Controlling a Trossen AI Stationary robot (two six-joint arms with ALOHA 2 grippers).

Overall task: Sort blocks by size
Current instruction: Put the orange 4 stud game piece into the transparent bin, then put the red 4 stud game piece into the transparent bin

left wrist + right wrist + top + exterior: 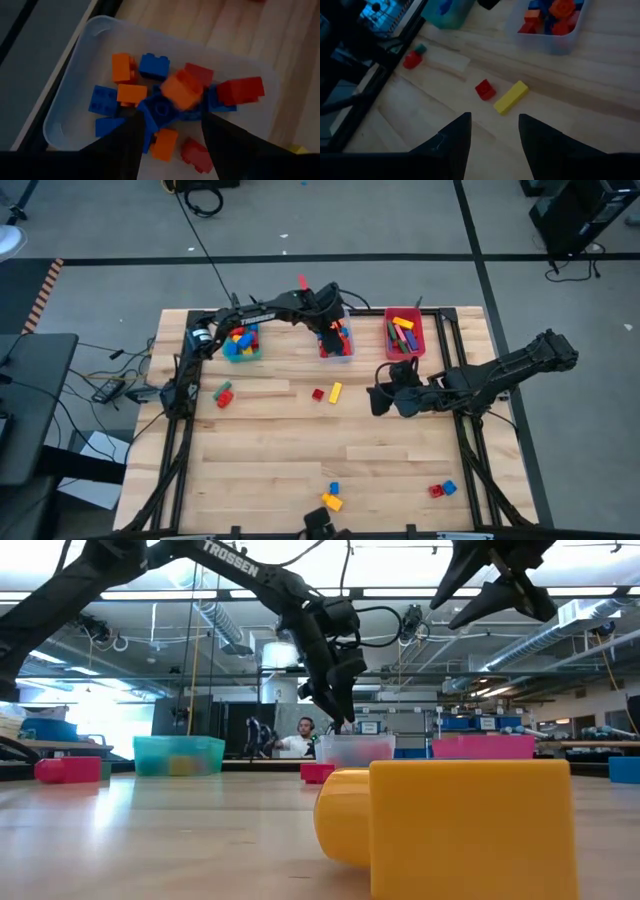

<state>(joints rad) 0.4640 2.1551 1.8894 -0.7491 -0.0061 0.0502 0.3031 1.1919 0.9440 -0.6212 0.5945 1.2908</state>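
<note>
My left gripper (pixel 172 114) hangs open over the clear bin (pixel 75 105), which stands at the table's far edge (pixel 336 350). In the bin lie orange, blue and red blocks. One blurred orange block (pixel 182 89) shows just past the fingertips, on or above the heap and apart from both fingers. My right gripper (pixel 495 117) is open above the table's right middle (pixel 382 395), holding nothing. A small red block (pixel 485 89) and a yellow bar (pixel 511 97) lie flat on the wood ahead of it.
A teal bin (pixel 241 345) and a red bin (pixel 404 335) flank the clear one; both hold blocks. Loose blocks lie at the left (pixel 222 393), near the front edge (pixel 332 496) and at the front right (pixel 442 490). A large yellow block (pixel 460 830) fills the low view.
</note>
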